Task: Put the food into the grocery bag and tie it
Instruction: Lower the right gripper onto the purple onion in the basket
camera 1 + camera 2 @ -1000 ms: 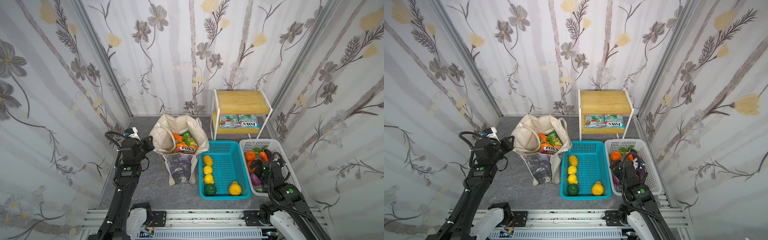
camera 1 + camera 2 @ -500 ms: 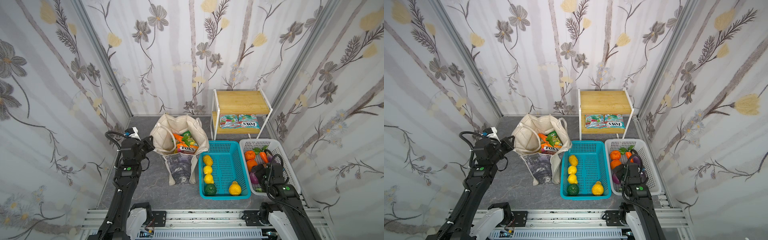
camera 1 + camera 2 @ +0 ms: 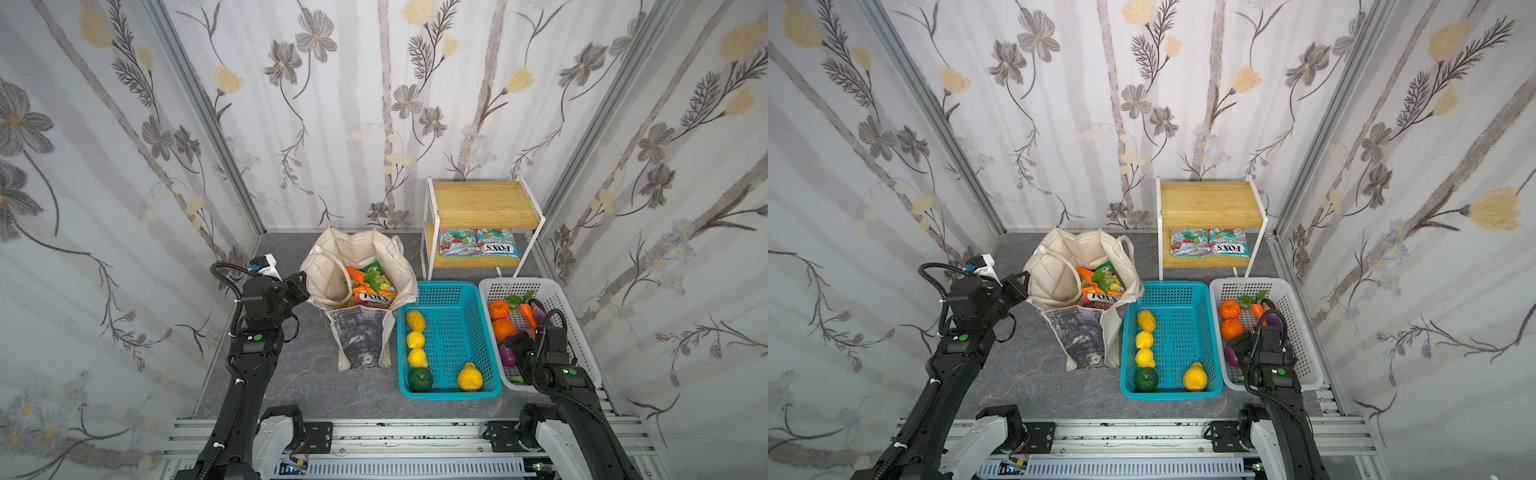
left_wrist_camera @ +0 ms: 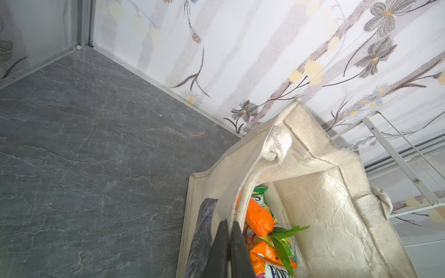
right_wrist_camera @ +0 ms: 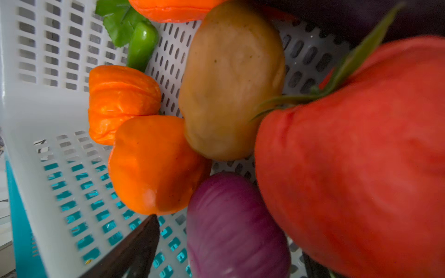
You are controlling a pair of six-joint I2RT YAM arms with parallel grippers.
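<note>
White perforated plastic basket sits nearest, at the right of the grey marbled surface, and the right claw dips into it. Its jaws stand apart with a purple plastic onion between them. One dark finger shows clear of the onion, so nothing is gripped. Close around the onion lie a smooth orange fruit, a tan potato, a big red tomato and a small green pepper.

Just beside it to the left, a teal perforated plastic basket holds three yellow lemons in a row, a dark green round fruit and a yellow pear-shaped fruit.

Farther back and left, the cream canvas tote bag stands open on the surface, its dark grey print facing forward. Inside are an orange carrot and a FOX'S candy packet. The left claw is clamped tight on the bag's left rim, near a cream strap handle.

Farthest, against the flowered wall, a white-framed wooden shelf carries two more FOX'S candy packets on its lower board.
</note>
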